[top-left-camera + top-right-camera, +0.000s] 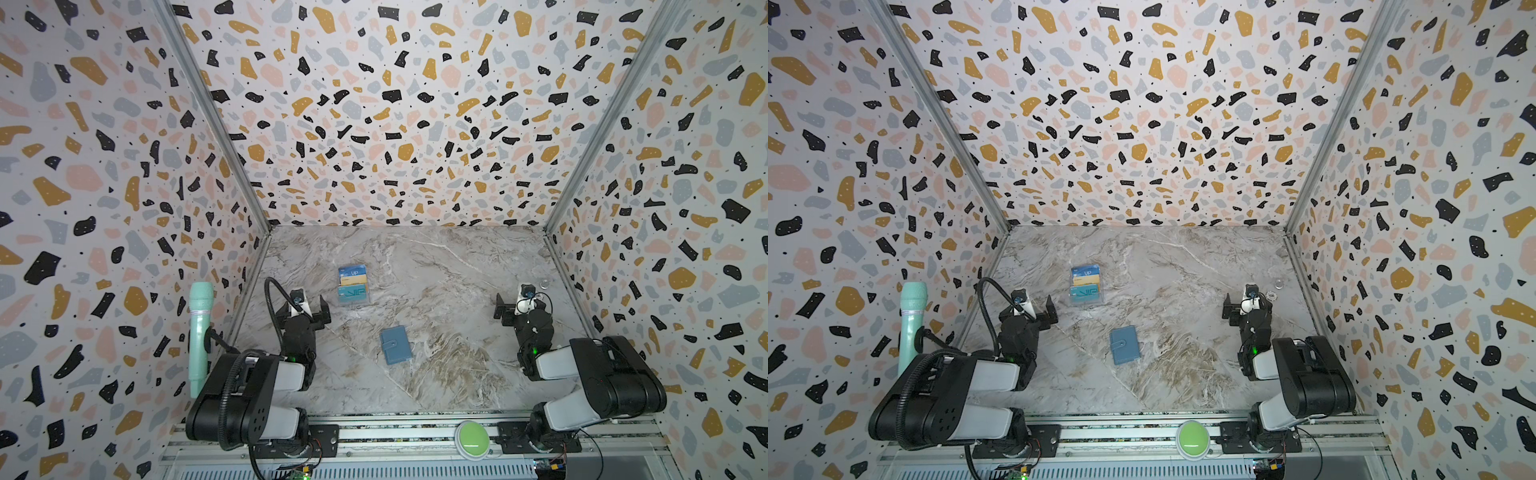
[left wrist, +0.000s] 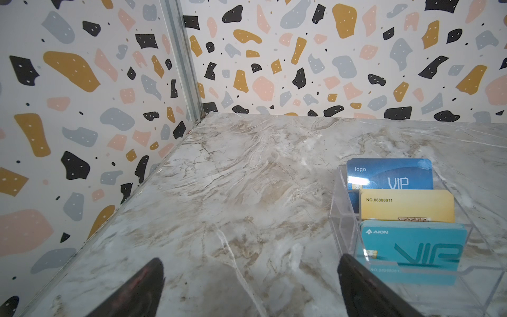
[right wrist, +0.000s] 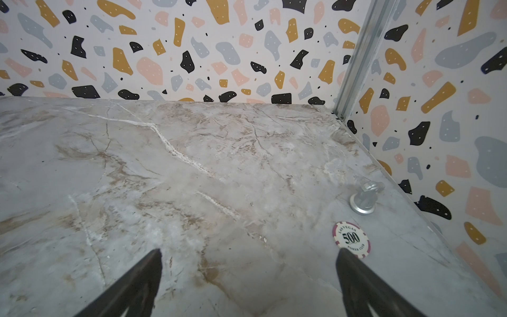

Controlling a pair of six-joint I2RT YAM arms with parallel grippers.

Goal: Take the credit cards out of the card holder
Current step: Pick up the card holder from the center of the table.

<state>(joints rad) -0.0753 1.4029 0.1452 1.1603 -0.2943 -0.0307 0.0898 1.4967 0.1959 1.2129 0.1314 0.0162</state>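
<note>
Leathery dusty-blue card holder (image 1: 396,345) closed flat on veined marble table (image 1: 457,374)

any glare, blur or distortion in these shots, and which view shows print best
Top views: wide-angle bend splays the walls, light is even, card holder sharp but tiny. Left wrist: white glare patch on the blue card in the case, print crisp here, left fingers blurred. Right wrist: chip lettering sharp, right fingers soft.
</note>
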